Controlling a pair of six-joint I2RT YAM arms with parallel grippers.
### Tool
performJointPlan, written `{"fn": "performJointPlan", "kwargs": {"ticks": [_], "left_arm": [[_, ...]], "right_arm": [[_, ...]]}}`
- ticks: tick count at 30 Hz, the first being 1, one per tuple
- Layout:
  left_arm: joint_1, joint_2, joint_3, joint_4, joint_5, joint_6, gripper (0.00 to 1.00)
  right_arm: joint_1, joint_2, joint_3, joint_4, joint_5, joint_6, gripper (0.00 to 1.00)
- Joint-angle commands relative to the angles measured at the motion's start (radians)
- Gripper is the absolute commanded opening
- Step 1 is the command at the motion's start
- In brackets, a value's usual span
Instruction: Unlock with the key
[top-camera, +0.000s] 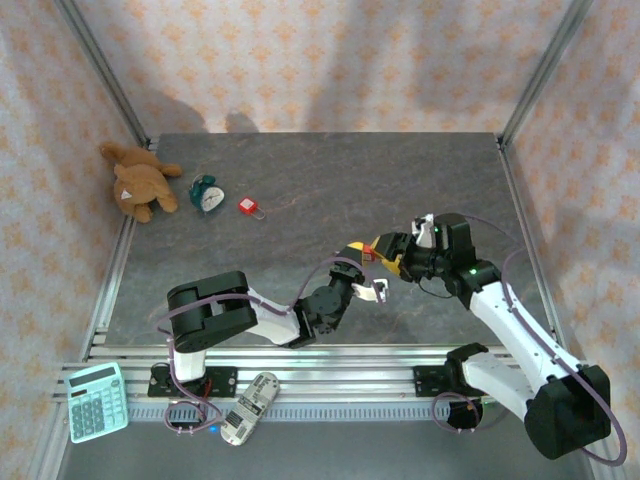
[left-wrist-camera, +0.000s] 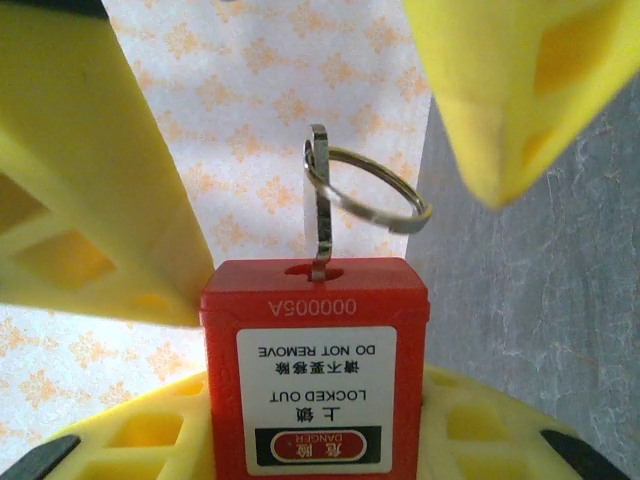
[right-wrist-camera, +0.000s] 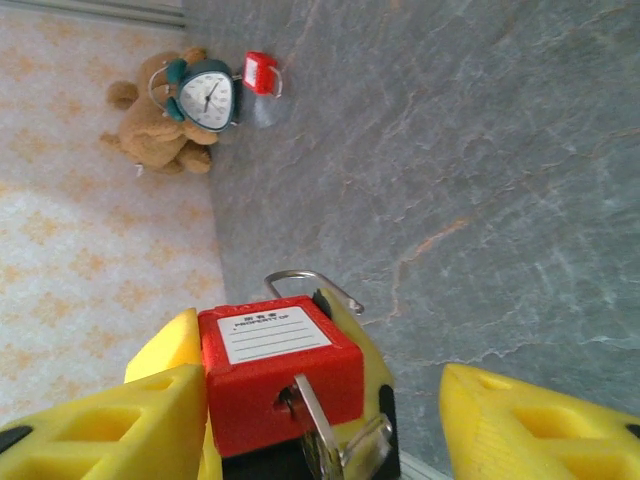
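Observation:
A red padlock (left-wrist-camera: 315, 370) with a "LOCKED OUT" label stands between the yellow fingers (left-wrist-camera: 130, 430) of my left gripper (left-wrist-camera: 315, 445), which is shut on its body. A silver key (left-wrist-camera: 320, 215) sticks out of its keyhole, with a ring (left-wrist-camera: 385, 195) hanging from it. In the right wrist view the padlock (right-wrist-camera: 275, 375) and key (right-wrist-camera: 322, 425) lie between the spread fingers of my open right gripper (right-wrist-camera: 325, 435), and the right fingertip (right-wrist-camera: 540, 425) stands well clear of the key. The steel shackle (right-wrist-camera: 305, 283) arches behind the body. From above, both grippers meet at the padlock (top-camera: 369, 254).
A teddy bear (top-camera: 140, 182), a teal alarm clock (top-camera: 208, 193) and a second red padlock (top-camera: 250, 207) lie at the far left of the grey table (top-camera: 330, 180). A calculator (top-camera: 97, 402) and a remote (top-camera: 250, 408) rest by the near rail.

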Motion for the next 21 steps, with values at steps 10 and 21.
{"fn": "performJointPlan", "kwargs": {"ticks": [10,21], "left_arm": [[0.000,-0.014,-0.042,-0.053,-0.048,-0.128,0.36],[0.005,-0.056,-0.074,-0.307,-0.018,-0.332,0.40]], "right_arm": [[-0.117,-0.066,0.120,-0.232,0.104,-0.154,0.65],[-0.225,-0.079,0.121,-0.295,0.111,-0.223,0.64]]}}
